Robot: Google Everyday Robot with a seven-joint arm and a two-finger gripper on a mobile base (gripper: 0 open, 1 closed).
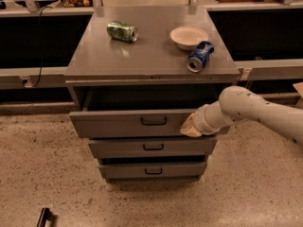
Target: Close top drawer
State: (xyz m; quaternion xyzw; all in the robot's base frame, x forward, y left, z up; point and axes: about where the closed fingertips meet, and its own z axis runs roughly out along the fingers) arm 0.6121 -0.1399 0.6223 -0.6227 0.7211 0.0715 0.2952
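- Fingers (188,127) of the gripper (191,126) are pressed together, tip against the top drawer (118,123) front, right of its handle (153,121).
- Grey cabinet (142,56) holds that drawer jutting partly open.
- White bowl (189,36), blue can (200,56) and green can (122,31) lie on top.

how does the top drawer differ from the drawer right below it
The top drawer stands partly pulled out, its dark inside showing; the middle drawer sits further in. The top drawer's front is taller than the middle drawer's. The gripper is at the right end of the top drawer's front as the camera sees it; nothing touches the middle drawer. Both are grey and plain-fronted.
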